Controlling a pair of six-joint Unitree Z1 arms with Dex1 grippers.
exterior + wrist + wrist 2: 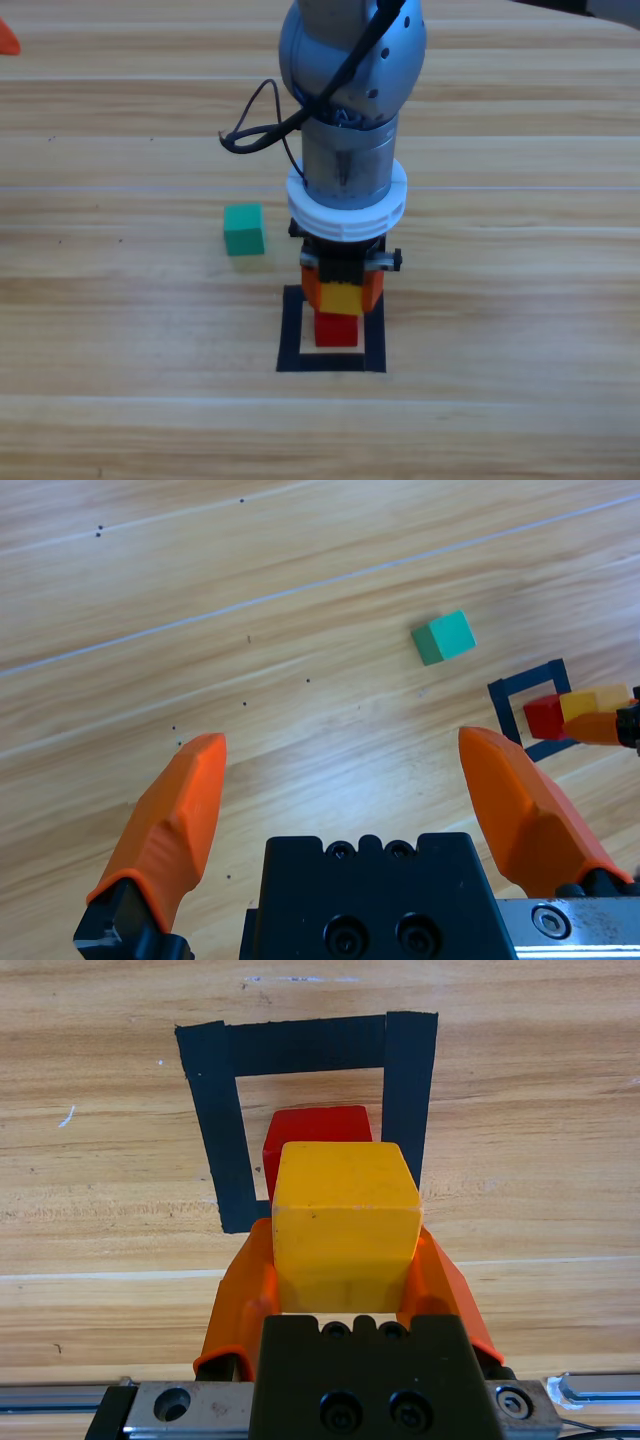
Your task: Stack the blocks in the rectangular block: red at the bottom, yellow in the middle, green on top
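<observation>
The red cube (337, 329) (318, 1126) sits inside the black tape rectangle (291, 330) (207, 1110). My right gripper (342, 297) (345, 1250) is shut on the yellow cube (343, 296) (344, 1215), which hangs just above and a little behind the red cube. On bare wood to the left of the rectangle lies the green cube (244, 229) (444, 638). My left gripper (345, 780) is open over bare table, off at the picture's left, with nothing between its jaws. From there the red cube (544, 716) and yellow cube (580, 704) show far off.
An orange jaw tip (6, 38) shows at the top left corner of the high view. The right arm's grey body (350, 90) and a black cable loop (250, 130) hang over the table's middle.
</observation>
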